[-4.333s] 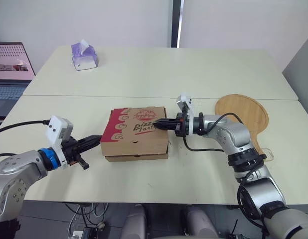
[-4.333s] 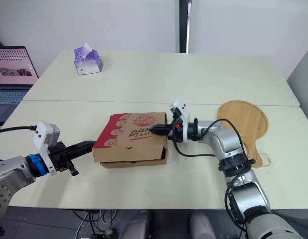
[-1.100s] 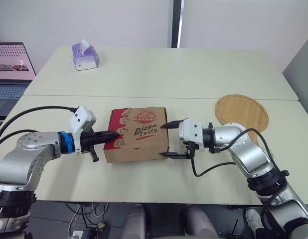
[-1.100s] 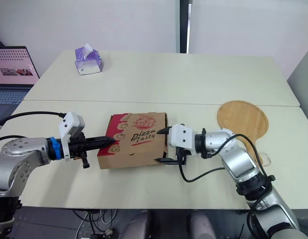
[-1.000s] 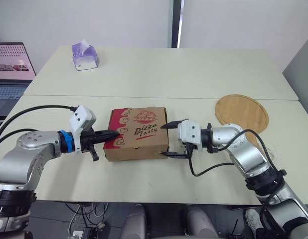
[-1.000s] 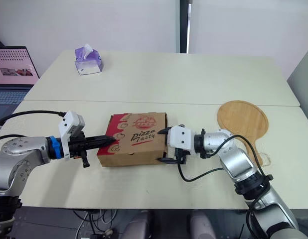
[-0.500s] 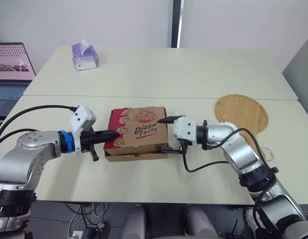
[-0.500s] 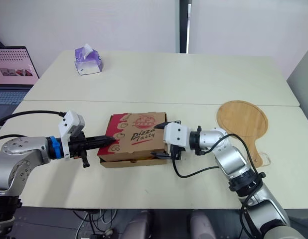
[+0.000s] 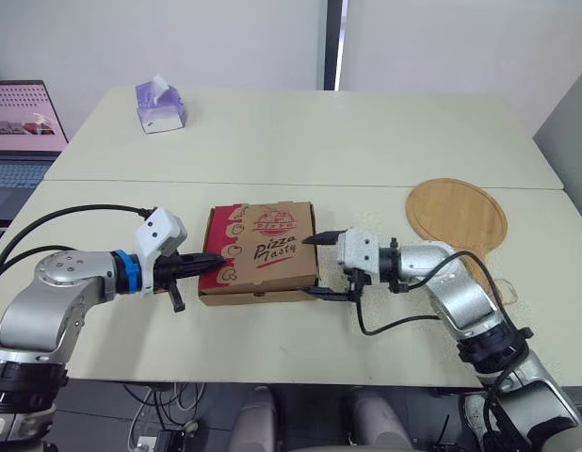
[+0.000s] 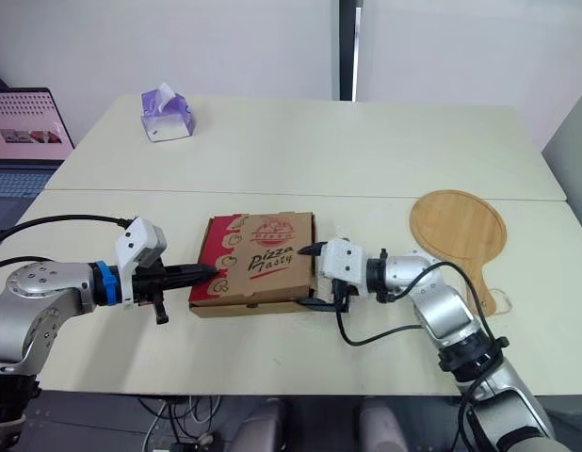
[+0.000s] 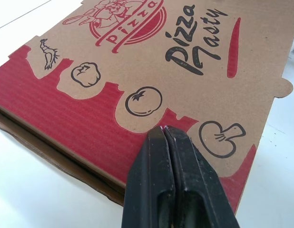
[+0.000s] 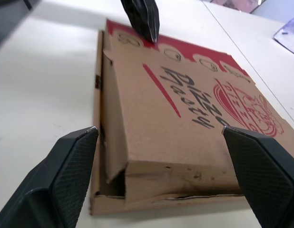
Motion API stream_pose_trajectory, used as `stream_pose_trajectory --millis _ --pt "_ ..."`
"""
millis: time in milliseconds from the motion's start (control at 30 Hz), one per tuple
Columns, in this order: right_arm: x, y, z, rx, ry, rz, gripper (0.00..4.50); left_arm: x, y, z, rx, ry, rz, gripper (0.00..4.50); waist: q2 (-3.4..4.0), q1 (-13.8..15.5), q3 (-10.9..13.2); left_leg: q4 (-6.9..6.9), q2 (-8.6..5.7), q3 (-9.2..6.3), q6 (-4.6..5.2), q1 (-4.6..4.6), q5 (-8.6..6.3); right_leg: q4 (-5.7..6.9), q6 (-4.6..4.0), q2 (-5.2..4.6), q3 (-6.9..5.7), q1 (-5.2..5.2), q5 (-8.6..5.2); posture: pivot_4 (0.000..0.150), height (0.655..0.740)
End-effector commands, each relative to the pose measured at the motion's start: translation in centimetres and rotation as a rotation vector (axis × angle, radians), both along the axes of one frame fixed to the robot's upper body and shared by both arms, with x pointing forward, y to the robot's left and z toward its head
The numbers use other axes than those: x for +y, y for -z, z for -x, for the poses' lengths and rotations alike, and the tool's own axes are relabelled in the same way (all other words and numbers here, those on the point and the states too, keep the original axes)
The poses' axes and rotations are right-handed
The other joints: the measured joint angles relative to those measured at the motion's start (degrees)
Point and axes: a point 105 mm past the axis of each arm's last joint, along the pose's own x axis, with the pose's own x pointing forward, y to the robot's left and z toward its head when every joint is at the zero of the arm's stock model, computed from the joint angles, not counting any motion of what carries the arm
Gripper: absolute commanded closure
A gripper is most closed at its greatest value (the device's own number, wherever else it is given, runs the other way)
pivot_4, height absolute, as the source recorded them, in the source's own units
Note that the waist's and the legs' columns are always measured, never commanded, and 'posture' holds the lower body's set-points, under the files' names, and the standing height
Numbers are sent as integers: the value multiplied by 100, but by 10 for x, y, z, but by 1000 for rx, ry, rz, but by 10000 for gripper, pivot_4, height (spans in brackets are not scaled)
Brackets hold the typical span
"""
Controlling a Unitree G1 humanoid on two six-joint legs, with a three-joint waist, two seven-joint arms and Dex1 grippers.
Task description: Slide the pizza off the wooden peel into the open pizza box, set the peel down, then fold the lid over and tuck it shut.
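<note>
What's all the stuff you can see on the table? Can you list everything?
pizza box: one, brown and red, lid down, near middle of the table
peel: one, wooden, lying flat to the box's right
tissue box: one, purple, far left corner
laptop: one, open, off the table's left edge
tables: two, cream, joined edge to edge
left gripper: one, black, shut, tip on the lid's left edge
right gripper: one, black, open at the box's right edge

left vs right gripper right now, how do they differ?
The left gripper has its jaws shut; the right gripper has them wide open. The left gripper's tip sits on the pizza box lid's red edge; the right gripper flanks the opposite side. Both point inward at the box.
</note>
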Motion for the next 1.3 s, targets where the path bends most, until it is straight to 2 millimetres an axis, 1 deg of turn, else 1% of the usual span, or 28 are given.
stream_pose_trajectory --millis 33,133,167,267,300,333,367,400,467,533,733,867,967,1100,1200,1300 --pt "-17 -25 2 -15 -28 -61 205 3 -4 -2 -17 0 -17 45000 0 3 0 0 0 0 0 0 0 -1 0 0 -1 1 0 1500 7400" --pt "-38 -17 -11 -26 18 20 6473 3 -4 -2 -19 0 -15 45000 0 3 0 1 -1 1 0 0 0 -2 0 -1 -1 2 0 1500 7400" --pt "-44 -13 -16 -36 38 51 9368 3 -4 -2 -20 1 -15 45000 0 -1 0 1 -2 2 0 1 0 -2 0 -1 -1 2 0 1500 7400" --pt "-53 -3 -25 -84 63 133 19999 3 -4 -2 -20 0 -13 45000 0 -4 0 0 -3 9 0 3 0 0 0 4 0 1 0 1500 7400" --pt "-54 2 -26 -100 59 166 25062 3 -4 -2 -21 0 -13 45000 0 -4 0 0 -3 11 0 2 0 -1 0 7 0 0 0 1500 7400" --pt "-54 7 -26 -112 48 192 26635 3 -4 -2 -23 0 -13 45000 0 -4 0 0 -3 12 0 2 0 -1 0 8 0 0 0 1500 7400" --pt "-53 10 -25 -118 37 203 31011 3 -4 -2 -24 0 -13 45000 0 -4 0 0 -2 13 0 2 0 -1 0 8 0 0 0 1500 7400" --pt "-52 12 -24 -120 28 206 33165 3 -5 -2 -25 0 -13 45000 0 -4 0 0 -2 14 0 2 0 0 0 9 0 0 0 1500 7400" --pt "-47 13 -22 -124 16 200 40277 3 -5 -2 -27 0 -11 45000 0 -4 0 1 -1 16 0 2 0 0 0 8 1 0 0 1500 7400" --pt "-39 14 -18 -125 -11 186 44477 3 -6 -2 -28 -1 -10 45000 0 -2 0 2 0 14 0 2 0 1 0 8 0 0 0 1500 7400" --pt "-9 9 -8 -128 -69 126 44477 4 -6 -3 -27 -2 -12 45000 0 -5 0 2 2 7 0 2 0 5 0 13 0 -1 0 1500 7400" --pt "-1 4 -4 -117 -83 98 44477 4 -5 -3 -28 -2 -12 45000 0 3 0 4 2 3 0 2 0 6 0 10 1 0 0 1500 7400" --pt "-6 8 -6 -102 -68 108 44477 3 -5 -3 -29 -1 -10 45000 0 -2 0 4 1 2 0 3 0 9 0 13 0 -1 0 1500 7400" --pt "-24 10 -17 -111 -12 143 44477 2 -4 -3 -27 -1 -8 45000 0 0 0 4 1 2 0 2 0 9 0 14 0 -2 0 1500 7400" --pt "-37 4 -29 -144 41 166 44477 2 -4 -3 -26 -2 -8 45000 0 3 0 5 0 4 0 2 0 9 0 13 0 -2 0 1500 7400" --pt "-41 -6 -37 -143 71 143 44477 2 -5 -4 -28 -3 -7 45000 0 -10 0 5 0 6 0 3 0 10 0 14 1 -3 0 1500 7400"
